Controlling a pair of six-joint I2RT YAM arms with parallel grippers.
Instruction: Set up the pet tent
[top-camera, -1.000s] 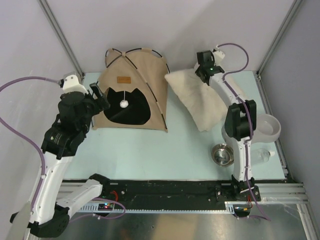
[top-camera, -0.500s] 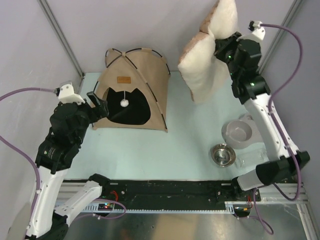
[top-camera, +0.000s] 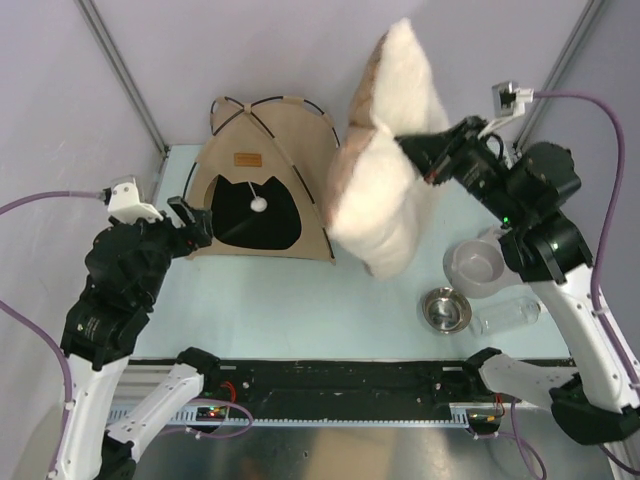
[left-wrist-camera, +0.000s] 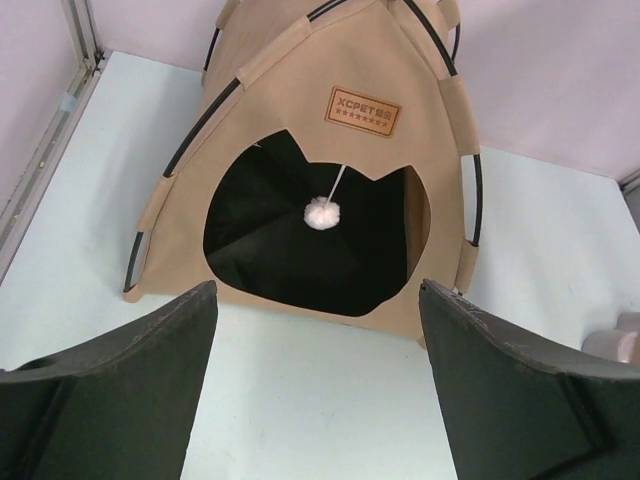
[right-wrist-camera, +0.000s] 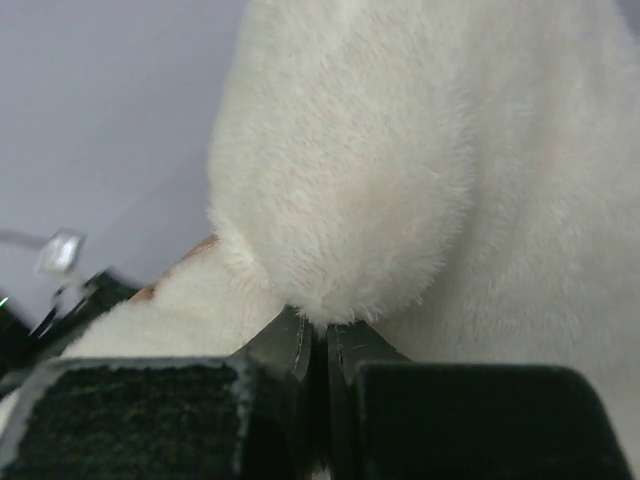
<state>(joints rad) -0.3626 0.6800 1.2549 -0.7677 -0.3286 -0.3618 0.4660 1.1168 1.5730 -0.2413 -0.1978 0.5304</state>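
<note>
The tan pet tent (top-camera: 262, 190) stands upright at the back left of the table, with black poles, a brown label, a white pom-pom (left-wrist-camera: 322, 212) in its rounded doorway and a dark floor; it fills the left wrist view (left-wrist-camera: 330, 120). My left gripper (top-camera: 192, 221) is open and empty just in front of the tent's left corner. My right gripper (top-camera: 412, 152) is shut on the fluffy cream pillow (top-camera: 385, 160) and holds it in the air, right of the tent. In the right wrist view the pillow (right-wrist-camera: 400, 170) fills the frame above the closed fingertips (right-wrist-camera: 300, 340).
A grey bowl (top-camera: 477, 268), a small steel bowl (top-camera: 446, 309) and a clear plastic bottle (top-camera: 505, 316) sit at the front right of the table. Metal frame posts stand at the back corners.
My right arm has swung the pillow left and toward the front, higher over the table. My left arm has drawn back slightly from the tent.
</note>
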